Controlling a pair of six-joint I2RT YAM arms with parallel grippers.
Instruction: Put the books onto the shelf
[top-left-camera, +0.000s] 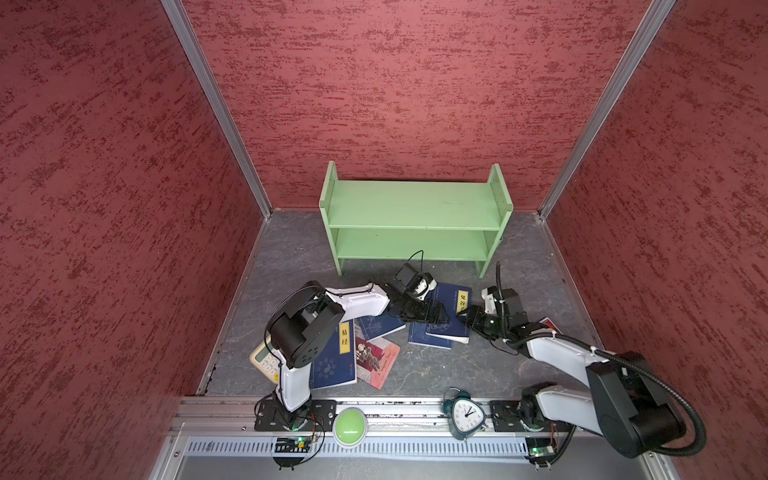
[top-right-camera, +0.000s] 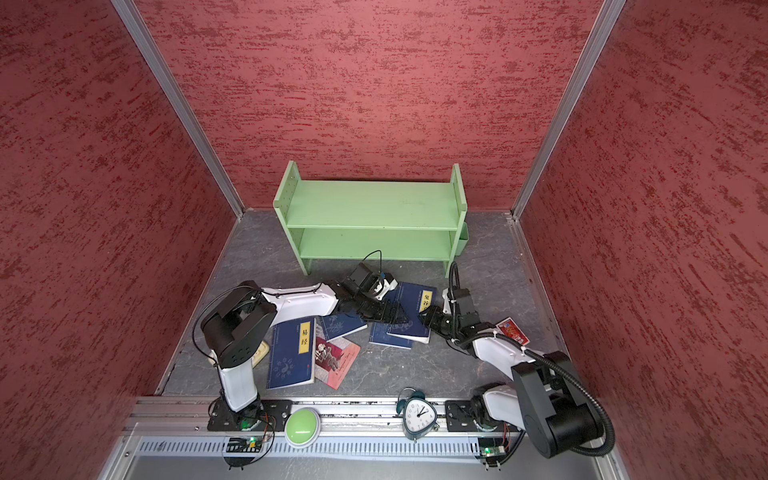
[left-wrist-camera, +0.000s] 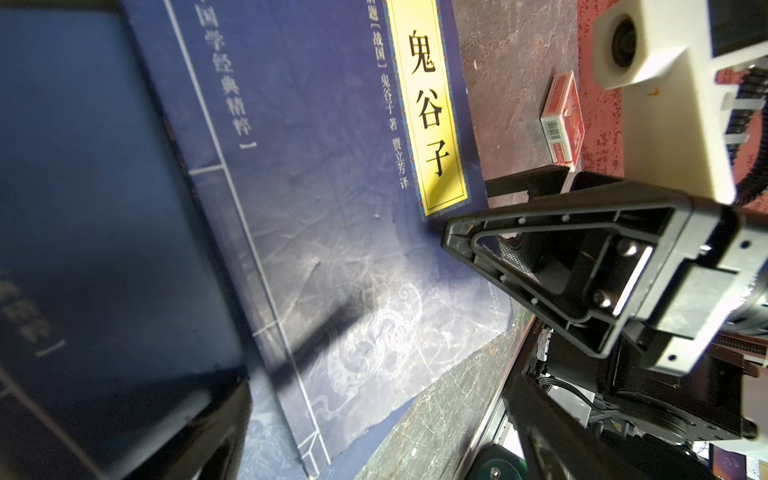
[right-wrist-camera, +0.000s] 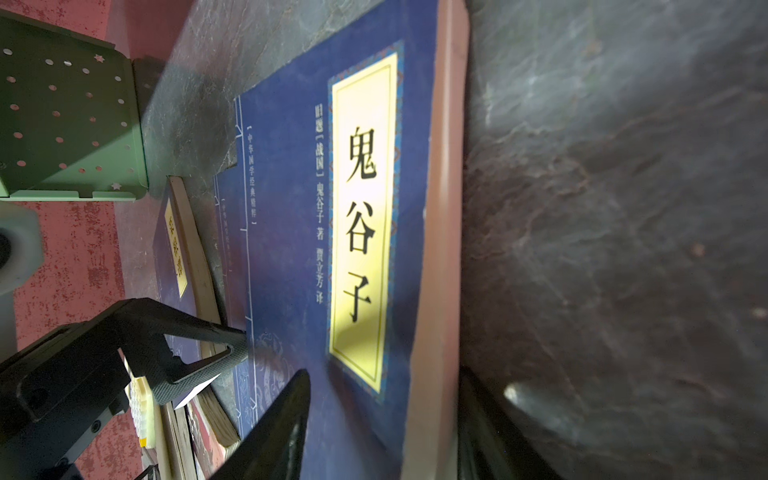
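The books all lay on the dark worktop (top-left-camera: 478, 365), in front of the green shelf (top-left-camera: 415, 208), which stood against the back wall. The top navy book (top-left-camera: 451, 309), with its yellow label facing up, rested crooked on a second navy book (top-left-camera: 428, 338), close to the right foot of the shelf.

The right gripper (top-left-camera: 463, 313) had its jaws apart at the long page edge of this top book. In the right wrist view one finger (right-wrist-camera: 286, 411) was over the cover and the other was outside the edge, and they did not look pressed on the book. The left gripper (top-left-camera: 441, 318) reached from the other side, low over the same cover, with its jaws wide apart and nothing held between them.

More to the left, a third navy book (top-left-camera: 380, 326) lay partly under the left arm. Nearer to the front rail lay a large navy book (top-left-camera: 334, 361), and the red-pink book (top-left-camera: 378, 361) touched its side.

A cream calculator (top-left-camera: 262, 359) showed behind the left arm's elbow. A small red box (top-right-camera: 513, 330) lay by the right arm. On the front rail stood a green button (top-left-camera: 350, 426) and an alarm clock (top-left-camera: 465, 415).
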